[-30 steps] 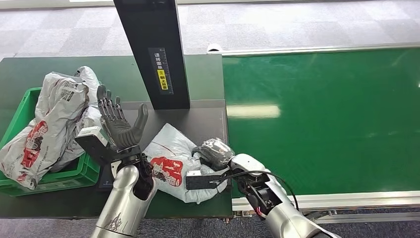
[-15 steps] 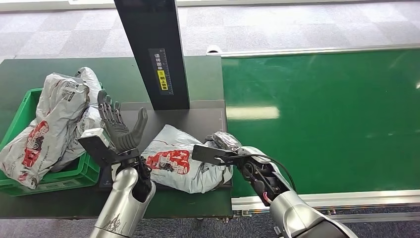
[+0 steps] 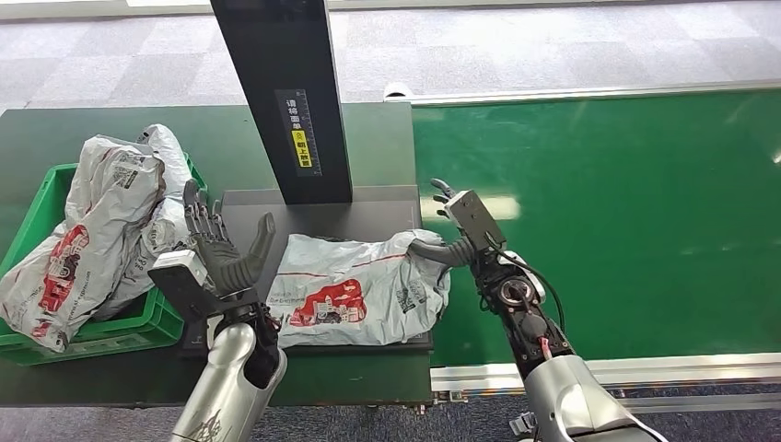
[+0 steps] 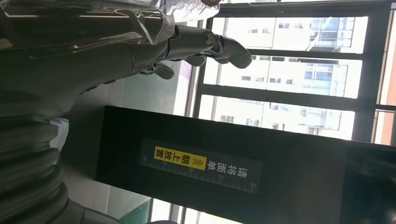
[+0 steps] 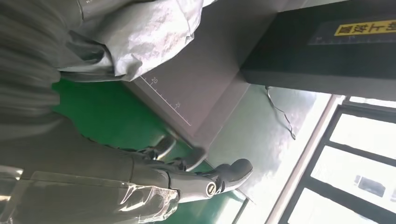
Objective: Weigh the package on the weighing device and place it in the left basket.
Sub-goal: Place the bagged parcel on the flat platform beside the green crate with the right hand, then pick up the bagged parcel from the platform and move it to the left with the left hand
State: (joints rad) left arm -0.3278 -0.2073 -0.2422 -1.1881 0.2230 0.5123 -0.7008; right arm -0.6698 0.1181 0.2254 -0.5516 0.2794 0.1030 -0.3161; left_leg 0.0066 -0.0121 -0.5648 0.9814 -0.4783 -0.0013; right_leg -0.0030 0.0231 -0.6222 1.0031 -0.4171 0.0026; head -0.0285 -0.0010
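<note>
Since the earlier frames the right hand (image 3: 451, 230) has swung up and now stands raised at the package's conveyor-side edge, while the package has flattened out across the scale (image 3: 387, 216).

Conveyor (image 3: 599, 221): green belt, to the right of the scale.

Surface (image 3: 55, 129): dark, carrying scale and basket.

Scale: grey platform under a black post (image 3: 285, 92). The package lies flat on it, the right hand's thumb resting over its edge.

Basket (image 3: 138, 322): green, at left, already heaped with bags (image 3: 101, 221).

Risk: the heap leaves little room, so a package dropped on top could slide off; the limp film may also slip from a one-sided grasp.

Left hand (image 3: 221, 244): upright beside the package's left edge, fingers apart, holding nothing.

Right hand: fingers spread, empty
</note>
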